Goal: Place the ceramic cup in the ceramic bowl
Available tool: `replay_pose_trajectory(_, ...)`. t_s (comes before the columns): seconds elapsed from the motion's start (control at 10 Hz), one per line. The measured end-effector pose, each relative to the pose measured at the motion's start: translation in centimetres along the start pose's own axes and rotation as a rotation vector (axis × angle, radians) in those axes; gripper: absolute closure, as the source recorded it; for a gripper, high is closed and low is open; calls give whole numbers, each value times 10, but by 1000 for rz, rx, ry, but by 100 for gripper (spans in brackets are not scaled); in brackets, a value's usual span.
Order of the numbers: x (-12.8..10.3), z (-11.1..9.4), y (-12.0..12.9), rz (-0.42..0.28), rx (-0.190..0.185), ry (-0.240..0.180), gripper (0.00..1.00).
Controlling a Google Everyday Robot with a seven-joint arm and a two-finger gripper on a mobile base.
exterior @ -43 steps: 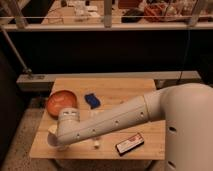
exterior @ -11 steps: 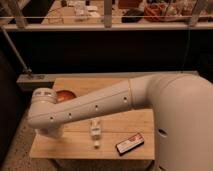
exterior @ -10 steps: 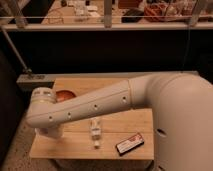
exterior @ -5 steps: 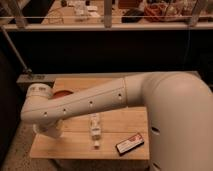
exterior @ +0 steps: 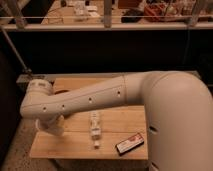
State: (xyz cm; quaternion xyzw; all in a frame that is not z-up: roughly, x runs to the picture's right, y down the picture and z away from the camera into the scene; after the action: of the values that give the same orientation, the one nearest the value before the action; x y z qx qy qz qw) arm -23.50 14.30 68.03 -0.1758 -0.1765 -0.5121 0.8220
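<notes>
My white arm (exterior: 100,100) reaches from the right across the wooden table (exterior: 75,147) to its left end. It bends down there, and the gripper (exterior: 52,126) hangs below the elbow over the table's front left. The arm hides most of the gripper. The ceramic cup is not in view. The ceramic bowl is mostly hidden behind the arm at the table's left.
A white bottle-like object (exterior: 94,125) lies in the middle of the table. A black and red packet (exterior: 130,143) lies near the front right edge. A metal railing (exterior: 105,25) and a dark gap lie behind the table.
The elbow has risen slightly and shifted left. The sliver of orange bowl seen behind the arm earlier is still visible. The bottle-like object and packet have not moved.
</notes>
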Motion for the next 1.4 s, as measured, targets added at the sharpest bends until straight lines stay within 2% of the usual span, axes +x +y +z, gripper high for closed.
replay_pose_trajectory(0.3, 13, 2, -3, 4, -21, -4, 89)
replay_pose_trajectory(0.6, 20, 3, -10, 3, -32, -1, 90)
replay_pose_trajectory(0.8, 33, 2, -13, -17, -40, 5, 90)
replay_pose_trajectory(1.0, 35, -1, -17, -37, -46, 5, 90)
replay_pose_trajectory(1.2, 39, -3, -23, -51, -52, 12, 99)
replay_pose_trajectory(1.4, 44, -4, -30, -72, -49, 16, 100)
